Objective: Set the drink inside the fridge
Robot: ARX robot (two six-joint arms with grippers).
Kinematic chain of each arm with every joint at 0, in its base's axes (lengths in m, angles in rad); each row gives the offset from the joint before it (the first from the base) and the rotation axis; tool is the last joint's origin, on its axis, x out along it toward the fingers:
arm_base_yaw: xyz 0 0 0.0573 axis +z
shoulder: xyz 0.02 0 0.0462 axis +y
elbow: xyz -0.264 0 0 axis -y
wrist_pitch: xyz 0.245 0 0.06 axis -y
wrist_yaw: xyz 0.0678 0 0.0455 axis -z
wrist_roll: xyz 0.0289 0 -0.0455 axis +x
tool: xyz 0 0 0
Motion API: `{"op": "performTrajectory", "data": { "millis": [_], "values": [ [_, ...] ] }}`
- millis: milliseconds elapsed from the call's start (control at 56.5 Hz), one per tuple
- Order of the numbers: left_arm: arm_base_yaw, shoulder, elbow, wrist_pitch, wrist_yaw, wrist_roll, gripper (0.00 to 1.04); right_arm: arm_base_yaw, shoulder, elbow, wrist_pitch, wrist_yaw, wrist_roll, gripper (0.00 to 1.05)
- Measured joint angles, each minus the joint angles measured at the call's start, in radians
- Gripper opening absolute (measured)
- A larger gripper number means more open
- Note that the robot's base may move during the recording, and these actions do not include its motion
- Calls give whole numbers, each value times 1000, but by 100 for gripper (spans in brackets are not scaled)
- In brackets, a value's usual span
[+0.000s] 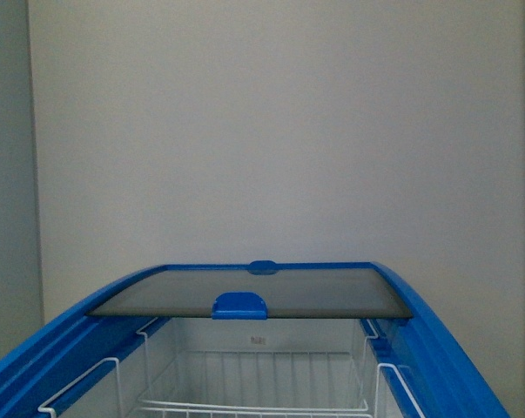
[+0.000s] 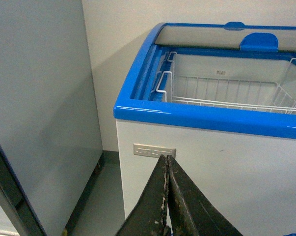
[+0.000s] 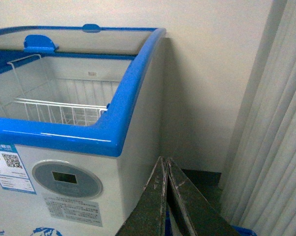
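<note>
Each pincer has two dark, tapering fingers. The left pincer [image 2: 166, 160] looks black and scuffed. The right pincer [image 3: 165, 161] looks greyish-green and scratched.

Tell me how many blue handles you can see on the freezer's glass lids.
2: one handle on the near edge of the slid-back glass lid, another handle at the far rim. Others may be hidden.

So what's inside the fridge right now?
Inside the fridge, white wire baskets hang over a white interior, with no drink showing. The glass lid is slid back, covering the rear section, and the floor is out of view.
</note>
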Motion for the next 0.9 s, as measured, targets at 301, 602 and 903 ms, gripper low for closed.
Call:
{"op": "performTrajectory", "data": {
  "millis": [301,602,903],
  "values": [
    [0,0,0,0,0,0,3,0,-143,0,-178,0,0,3],
    [0,0,0,0,0,0,3,0,-211,0,-215,0,0,3],
    [0,0,0,0,0,-2,46,0,-211,0,-215,0,0,44]
  ]
}}
